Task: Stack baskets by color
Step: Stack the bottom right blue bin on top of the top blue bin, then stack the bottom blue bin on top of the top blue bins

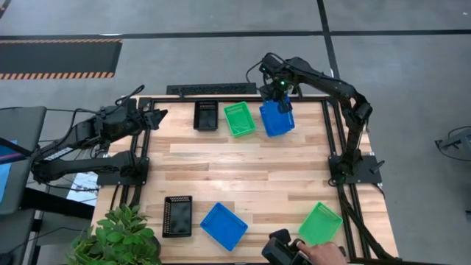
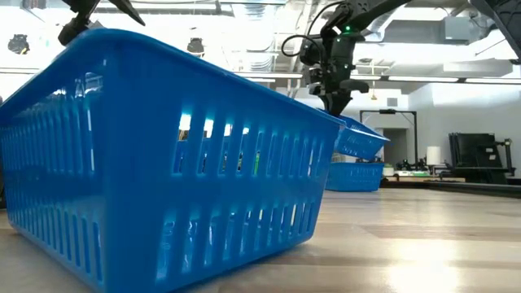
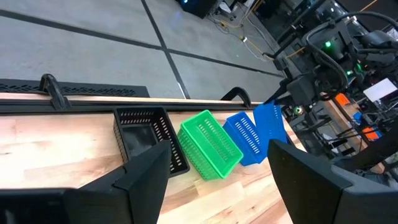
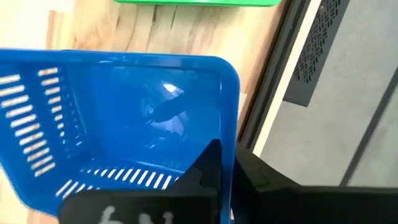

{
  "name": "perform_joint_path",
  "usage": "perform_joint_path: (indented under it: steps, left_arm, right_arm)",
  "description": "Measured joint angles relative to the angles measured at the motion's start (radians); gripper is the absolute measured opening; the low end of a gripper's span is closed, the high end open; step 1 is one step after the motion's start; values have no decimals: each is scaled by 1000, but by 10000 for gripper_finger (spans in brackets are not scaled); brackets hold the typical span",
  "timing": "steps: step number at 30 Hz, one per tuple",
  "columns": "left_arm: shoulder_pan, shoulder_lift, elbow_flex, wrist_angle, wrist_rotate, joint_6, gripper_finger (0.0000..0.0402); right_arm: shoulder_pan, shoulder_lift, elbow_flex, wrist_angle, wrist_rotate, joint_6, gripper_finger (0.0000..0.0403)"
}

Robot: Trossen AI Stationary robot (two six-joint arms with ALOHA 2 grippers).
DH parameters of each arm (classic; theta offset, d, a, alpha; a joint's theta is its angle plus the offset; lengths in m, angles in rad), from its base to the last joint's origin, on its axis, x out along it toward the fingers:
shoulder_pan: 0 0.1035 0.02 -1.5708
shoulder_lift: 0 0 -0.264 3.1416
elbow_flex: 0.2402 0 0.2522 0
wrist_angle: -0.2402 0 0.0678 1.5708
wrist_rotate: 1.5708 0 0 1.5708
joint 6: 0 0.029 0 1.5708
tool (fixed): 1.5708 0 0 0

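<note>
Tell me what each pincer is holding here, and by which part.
The right pincer grips a blue basket by its rim, tilted above a second blue one. The left pincer is open and empty, at the table's far left edge.

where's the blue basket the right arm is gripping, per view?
High: blue basket at the far edge, right of a green basket, under the right gripper.
Low: tilted, raised, right of centre.
Left wrist: right of centre.
Right wrist: left and centre.
Shared landmark: the green basket beside it.
</note>
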Motion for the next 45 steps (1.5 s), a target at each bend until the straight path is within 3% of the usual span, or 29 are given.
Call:
perform_joint_path:
  steps: [27,45]
  left_arm:
    - [0,0,0,-3,0,2,256]
    - [0,0,0,-3,0,-1,256]
  right_arm:
    - [-5,0,-68,60,17,-3,33]
    - [-11,0,-68,64,14,-14,102]
